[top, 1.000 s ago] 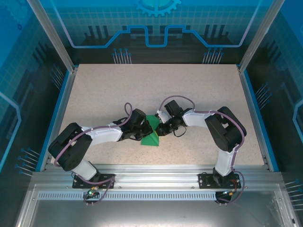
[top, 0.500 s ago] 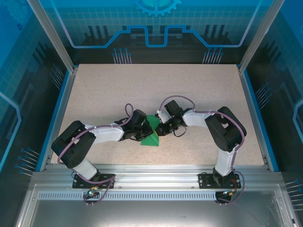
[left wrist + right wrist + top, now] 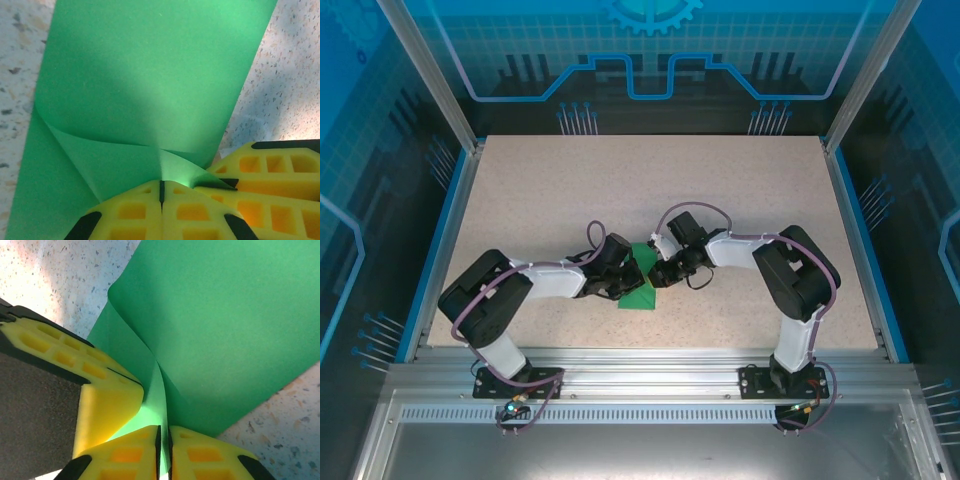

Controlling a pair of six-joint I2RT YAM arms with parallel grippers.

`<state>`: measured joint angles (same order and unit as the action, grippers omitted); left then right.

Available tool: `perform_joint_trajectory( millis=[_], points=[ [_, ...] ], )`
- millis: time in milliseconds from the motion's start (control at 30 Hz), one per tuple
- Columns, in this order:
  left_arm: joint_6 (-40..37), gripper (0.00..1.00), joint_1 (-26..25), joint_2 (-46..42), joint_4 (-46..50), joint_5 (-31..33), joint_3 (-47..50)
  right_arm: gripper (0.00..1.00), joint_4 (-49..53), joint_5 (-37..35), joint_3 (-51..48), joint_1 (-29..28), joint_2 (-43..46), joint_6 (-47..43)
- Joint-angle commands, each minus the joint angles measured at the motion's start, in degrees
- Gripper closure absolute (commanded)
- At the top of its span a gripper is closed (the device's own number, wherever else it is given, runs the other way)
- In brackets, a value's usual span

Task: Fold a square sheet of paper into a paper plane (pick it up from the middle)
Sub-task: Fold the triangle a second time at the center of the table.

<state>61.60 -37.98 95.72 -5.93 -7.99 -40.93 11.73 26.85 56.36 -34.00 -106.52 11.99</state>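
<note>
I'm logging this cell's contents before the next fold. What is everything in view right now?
square sheet of paper: one, bright green, mid-table between the grippers, its middle pinched up into a ridge.
table: one, speckled beige, under the paper.
enclosure walls: blue printed panels, behind and at both sides of the table.
left arm, right arm: two, white and black, bases at the near edge.
left gripper: one, yellow fingers, shut on the paper's ridge.
right gripper: one, yellow fingers, slightly open around the same ridge.

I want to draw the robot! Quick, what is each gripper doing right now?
Left gripper: closed, pinching the green paper.
Right gripper: slightly open, straddling the same green paper.
</note>
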Motion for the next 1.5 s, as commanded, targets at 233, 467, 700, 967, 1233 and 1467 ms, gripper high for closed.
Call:
perform_joint_trajectory(
  millis=[233,467,700,967,1233,1467],
  points=[
    [0.99,1.00,0.36,-0.14,-0.70,-0.11,2.61,0.73,2.47,-1.71,1.96,1.12,3.54,2.36],
    [1.11,1.00,0.40,-0.91,-0.42,0.37,2.74,0.69,1.39,-2.33,-4.51,1.22,13.66,6.85],
    [1.07,1.00,0.41,-1.06,-0.31,0.26,2.22,0.78,-1.77,0.56,-9.71,-3.93,17.44,11.12],
    [1.28,1.00,0.40,-1.50,-0.30,0.25,2.25,0.83,-4.00,-0.04,-8.58,-8.47,11.82,12.89],
    [1.41,1.00,0.37,-1.68,-0.35,0.25,2.26,0.84,-2.13,-1.41,-7.40,-8.53,8.40,11.53],
    [1.36,1.00,0.41,-2.12,-0.13,0.50,2.26,0.84,-1.18,-1.65,-8.72,-7.44,8.12,10.73]
  ],
)
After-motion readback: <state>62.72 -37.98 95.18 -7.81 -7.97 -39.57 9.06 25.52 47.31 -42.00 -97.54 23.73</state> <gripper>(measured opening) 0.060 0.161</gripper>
